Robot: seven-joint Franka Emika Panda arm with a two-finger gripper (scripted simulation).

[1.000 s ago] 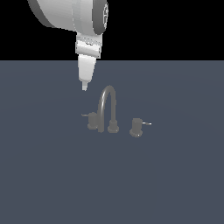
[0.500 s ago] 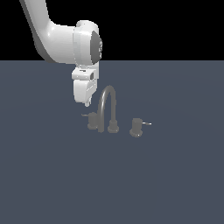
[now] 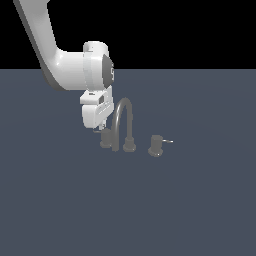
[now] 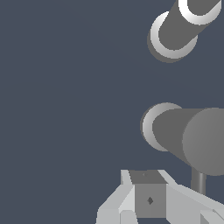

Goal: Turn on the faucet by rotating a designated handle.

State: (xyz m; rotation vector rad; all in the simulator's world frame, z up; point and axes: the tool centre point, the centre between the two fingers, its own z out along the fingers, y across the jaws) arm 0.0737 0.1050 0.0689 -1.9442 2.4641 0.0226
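The faucet [image 3: 123, 119] is dark grey, with an arched spout on a round base and a short knob on each side. The handle [image 3: 106, 138] is the knob on the exterior view's left; the other knob [image 3: 156, 145] carries a pin with a whitish tip. My gripper [image 3: 98, 131] hangs just left of the handle, fingertips close to its top, apparently shut and holding nothing. In the wrist view the handle [image 4: 188, 138] fills the side as a thick cylinder, its thin pin [image 4: 199, 181] right beside my gripper [image 4: 148, 177]. Another faucet part [image 4: 177, 33] shows further off.
The faucet stands on a flat dark blue-grey surface [image 3: 190, 200]. My white arm [image 3: 55, 65] reaches in from the exterior view's upper left, above the handle.
The arm has swung down and turned. The gripper dropped from above the spout's left side to level with the handle's top. The faucet parts have not visibly moved.
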